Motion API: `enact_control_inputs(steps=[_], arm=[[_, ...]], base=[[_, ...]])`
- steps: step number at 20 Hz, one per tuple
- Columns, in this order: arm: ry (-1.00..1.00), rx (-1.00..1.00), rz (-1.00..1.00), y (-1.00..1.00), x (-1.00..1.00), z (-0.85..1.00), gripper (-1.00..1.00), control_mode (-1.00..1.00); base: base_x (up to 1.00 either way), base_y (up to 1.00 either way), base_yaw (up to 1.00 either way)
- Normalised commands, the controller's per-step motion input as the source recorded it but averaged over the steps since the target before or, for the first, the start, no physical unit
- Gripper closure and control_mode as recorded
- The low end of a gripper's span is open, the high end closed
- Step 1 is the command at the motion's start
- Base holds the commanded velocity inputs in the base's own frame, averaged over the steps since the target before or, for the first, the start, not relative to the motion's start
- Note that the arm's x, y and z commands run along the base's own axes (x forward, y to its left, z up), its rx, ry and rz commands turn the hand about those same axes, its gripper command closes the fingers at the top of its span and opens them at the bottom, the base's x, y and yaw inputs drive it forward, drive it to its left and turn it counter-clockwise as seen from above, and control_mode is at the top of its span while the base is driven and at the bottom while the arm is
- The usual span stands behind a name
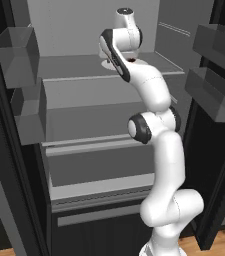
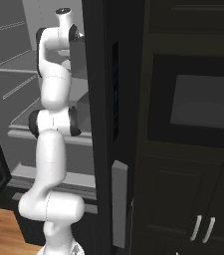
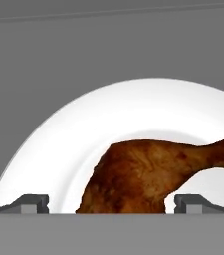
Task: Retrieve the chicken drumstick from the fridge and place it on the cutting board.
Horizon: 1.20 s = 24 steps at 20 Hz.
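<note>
Gripper (image 3: 111, 203): wide open, holding nothing, one fingertip (image 3: 31, 203) on each side of the drumstick's thick end.
Drumstick (image 3: 148, 172): lies on a white plate (image 3: 83, 129), thin end pointing right in the hand view.
Plate: on a grey fridge (image 1: 84, 145) shelf.
Arm (image 1: 154, 100): reaches into the open fridge.

Kitchen: fridge (image 1: 99, 100), dark cabinets (image 2: 183, 199).
</note>
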Motion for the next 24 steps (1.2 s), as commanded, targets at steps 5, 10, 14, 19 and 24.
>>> enact_control_inputs(steps=[5,10,14,19,24], arm=[[0.0,0.0,0.0,0.0,0.0,-0.03,-1.0,-1.0],[0.02,0.0,0.0,0.0,0.0,-0.11,-1.0,-1.0],[0.03,0.0,0.0,-0.01,0.0,-0.07,-1.0,-1.0],[0.0,0.0,0.0,-0.01,0.0,-0.07,-1.0,-1.0],[0.0,0.0,0.0,0.0,0.0,0.0,1.0,-1.0]], base=[[0.0,0.0,0.0],[0.0,0.0,0.0],[0.0,0.0,0.0],[0.0,0.0,0.0],[0.0,0.0,0.0]])
